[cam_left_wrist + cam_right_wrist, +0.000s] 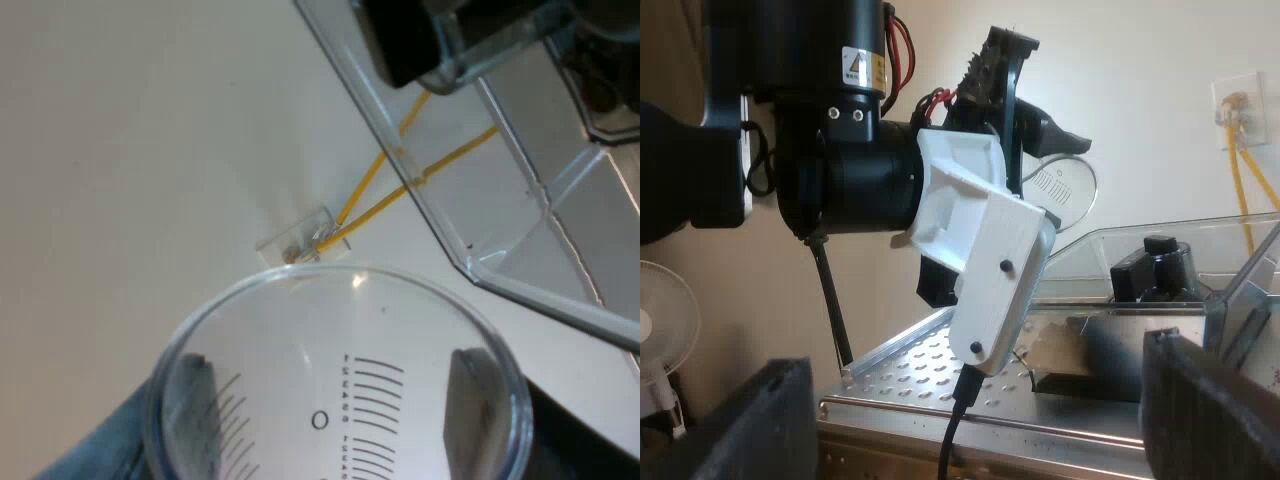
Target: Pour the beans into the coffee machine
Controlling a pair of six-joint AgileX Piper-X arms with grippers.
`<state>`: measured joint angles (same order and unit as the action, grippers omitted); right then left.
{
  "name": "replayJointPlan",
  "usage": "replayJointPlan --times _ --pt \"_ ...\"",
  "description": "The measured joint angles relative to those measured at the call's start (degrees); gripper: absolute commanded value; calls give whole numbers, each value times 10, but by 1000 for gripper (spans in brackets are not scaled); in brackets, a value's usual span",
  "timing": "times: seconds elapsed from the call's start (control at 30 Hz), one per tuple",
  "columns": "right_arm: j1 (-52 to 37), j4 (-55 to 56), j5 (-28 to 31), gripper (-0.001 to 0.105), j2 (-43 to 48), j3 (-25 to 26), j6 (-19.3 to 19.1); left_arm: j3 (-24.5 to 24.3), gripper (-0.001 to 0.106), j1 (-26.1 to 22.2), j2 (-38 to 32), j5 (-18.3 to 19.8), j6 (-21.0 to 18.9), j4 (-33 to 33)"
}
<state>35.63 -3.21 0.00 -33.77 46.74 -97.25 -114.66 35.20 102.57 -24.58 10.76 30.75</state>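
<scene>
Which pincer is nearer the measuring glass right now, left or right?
Left. The left pincer is shut on the measuring glass, beside the bean hopper. The right pincer is open and apart from it, down by the machine's perforated metal top.

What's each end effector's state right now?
Left end effector: closed on the glass, by the hopper.
Right end effector: open, holding nothing.

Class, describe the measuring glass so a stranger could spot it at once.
Find the espresso machine and the clear bean hopper on top. Near the hopper, the left gripper holds the measuring glass: round, see-through, alone in bearing black scale lines.
</scene>
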Motion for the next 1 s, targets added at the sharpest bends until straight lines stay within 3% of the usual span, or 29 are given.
replayJointPlan --times 0.1,0.23,0.43,0.6,0.73,0.83,1.0 --pt "0 0 0 69 0 0 0 0 31 0 0 0 -21 0" --pt "0 0 0 69 0 0 0 0 31 0 -1 0 -20 -3" --pt "0 0 0 69 0 0 0 0 31 0 -5 2 45 -6" --pt "0 0 0 69 0 0 0 0 31 0 -18 33 107 -6" --pt "0 0 0 69 0 0 0 0 31 0 -25 35 110 -9" --pt "0 0 0 69 0 0 0 0 31 0 -25 35 84 -10" --pt "0 0 0 69 0 0 0 0 31 0 -25 35 -28 -10"
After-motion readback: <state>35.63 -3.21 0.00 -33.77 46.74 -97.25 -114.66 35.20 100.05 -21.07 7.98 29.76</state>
